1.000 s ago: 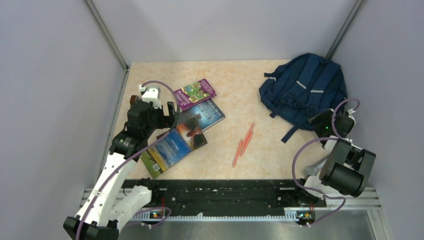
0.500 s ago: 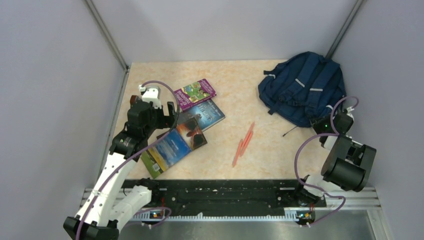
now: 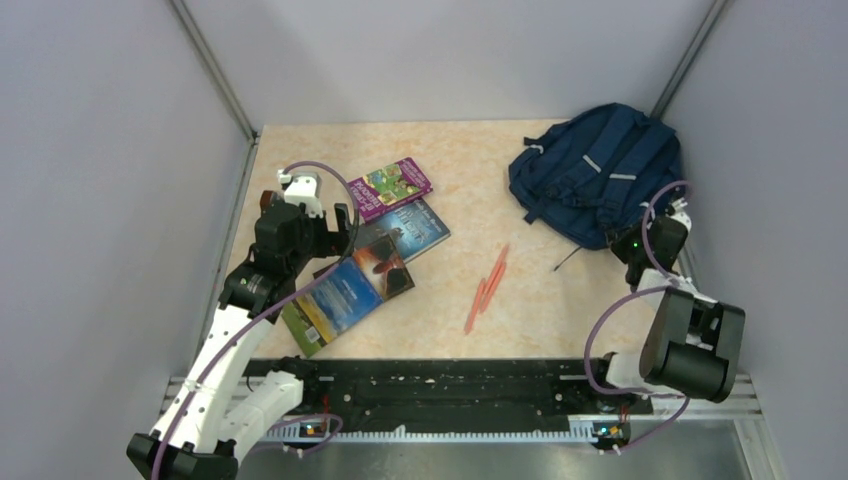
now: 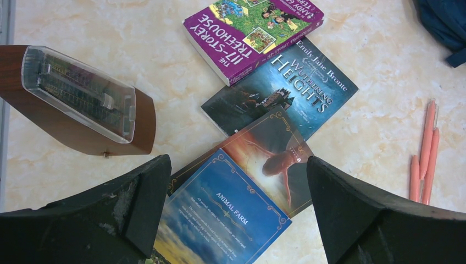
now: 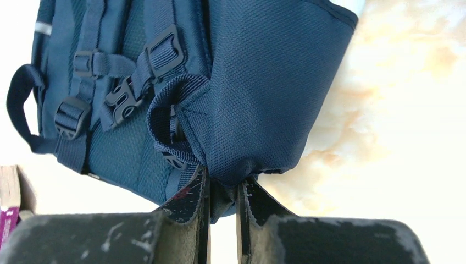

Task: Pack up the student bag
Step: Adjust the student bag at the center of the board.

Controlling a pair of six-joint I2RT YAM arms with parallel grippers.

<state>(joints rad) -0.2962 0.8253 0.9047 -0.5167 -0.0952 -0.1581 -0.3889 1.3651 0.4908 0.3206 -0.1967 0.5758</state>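
The student bag is a navy backpack lying straps-up at the far right of the table. My right gripper is at its near edge. In the right wrist view this gripper is shut on a pinch of the student bag's bottom corner fabric, with buckles and straps just left of it. My left gripper hovers open over the books. The left wrist view shows its jaws wide apart above the Animal Farm book, touching nothing.
A purple book, a Wuthering Heights book and an orange-cover book overlap at left. A wooden metronome lies beside them. Orange pens lie mid-table. Grey walls close in both sides; a black rail runs along the near edge.
My right gripper closed on the bag's near corner and moved up and left with it. The bag shifted left and its trailing strap lifted off the table. The left arm stayed still.
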